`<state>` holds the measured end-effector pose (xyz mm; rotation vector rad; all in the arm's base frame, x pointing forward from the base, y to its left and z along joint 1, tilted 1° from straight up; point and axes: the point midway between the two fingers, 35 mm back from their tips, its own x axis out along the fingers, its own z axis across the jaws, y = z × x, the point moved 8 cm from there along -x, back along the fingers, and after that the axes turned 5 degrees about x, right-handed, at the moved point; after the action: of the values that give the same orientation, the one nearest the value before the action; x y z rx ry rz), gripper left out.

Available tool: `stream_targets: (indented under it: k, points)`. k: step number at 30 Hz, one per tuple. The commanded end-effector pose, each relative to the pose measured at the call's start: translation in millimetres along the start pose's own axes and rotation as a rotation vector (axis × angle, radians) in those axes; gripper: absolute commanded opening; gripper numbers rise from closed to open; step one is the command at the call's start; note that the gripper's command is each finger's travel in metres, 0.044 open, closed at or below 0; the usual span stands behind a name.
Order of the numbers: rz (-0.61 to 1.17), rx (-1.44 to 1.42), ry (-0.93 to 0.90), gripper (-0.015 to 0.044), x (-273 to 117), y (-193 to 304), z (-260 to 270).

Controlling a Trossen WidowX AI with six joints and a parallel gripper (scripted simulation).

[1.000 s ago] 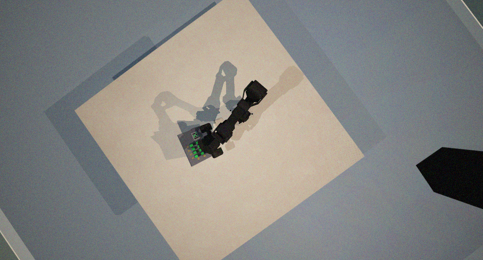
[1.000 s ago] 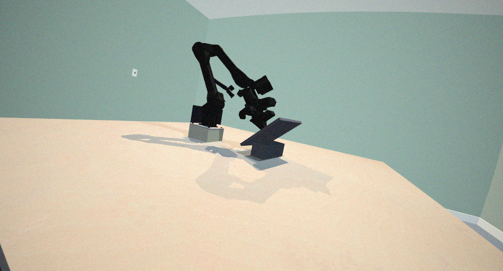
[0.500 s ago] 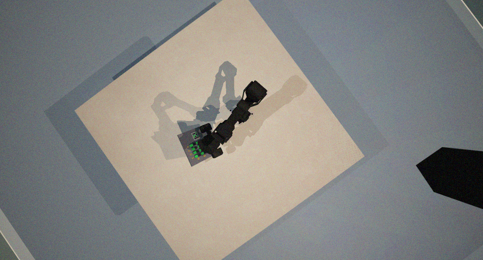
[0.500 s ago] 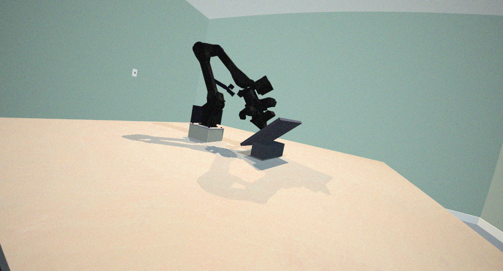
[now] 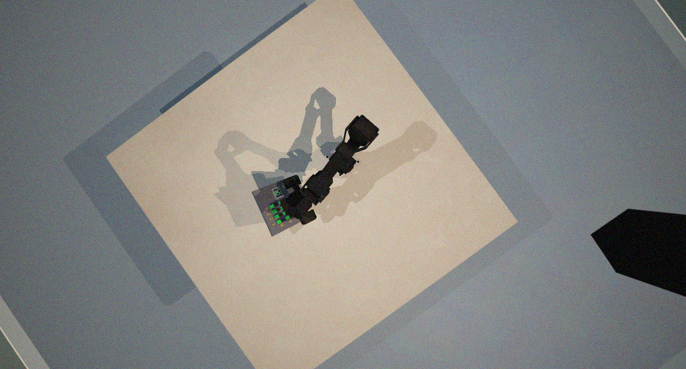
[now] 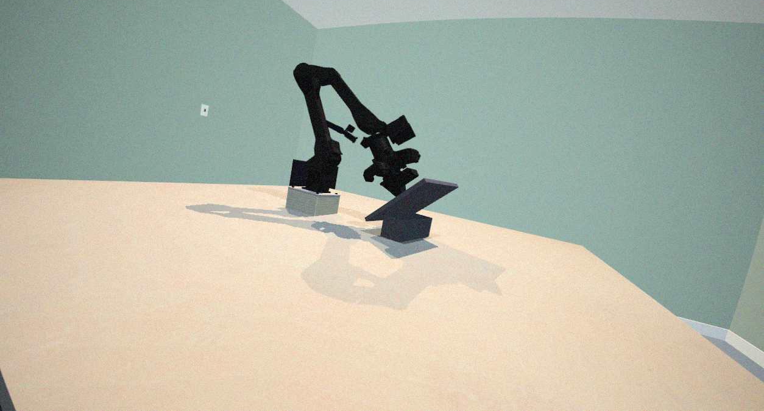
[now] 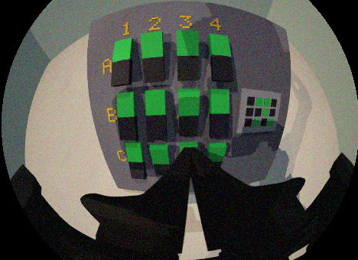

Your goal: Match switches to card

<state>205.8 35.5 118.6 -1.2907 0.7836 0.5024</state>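
Note:
The tilted panel [image 5: 261, 198] [image 6: 414, 200] [image 7: 260, 56] carries switches in rows A to C and columns 1 to 4, each green on the far half and dark on the near half. The card [image 7: 242, 113] shows, left to right: far row dark, green, green, dark; middle row dark, dark, green, dark; near row dark, green, dark, green. My gripper [image 7: 189, 152] [image 6: 401, 194] is shut and empty, its tips low over switch C3 [image 7: 188, 144]. The fingers hide the near halves of C3 and C4 [image 7: 216, 151]. I cannot tell every switch's tilt, nor whether the tips touch C3.
The panel stands on a dark block [image 6: 406, 228] on the pale table [image 6: 214, 301]. The arm's base sits on a grey block [image 6: 312, 202] behind it. The arm covers the panel's near side in the overhead view. Arm shadows cross the table and the panel's lower right.

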Motion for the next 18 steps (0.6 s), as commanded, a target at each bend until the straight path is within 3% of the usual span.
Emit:
stream_targets:
  k: [1,7,14,18]
  points:
    - [0.005,-0.005,-0.002,0.0000,1,1,0]
    - [0.001,0.000,0.000,0.0000,-1,0,0]
    - [-0.016,-0.004,-0.004,0.0000,-58,4,1]
    - [-0.018,-0.005,-0.005,0.0000,-64,5,0]
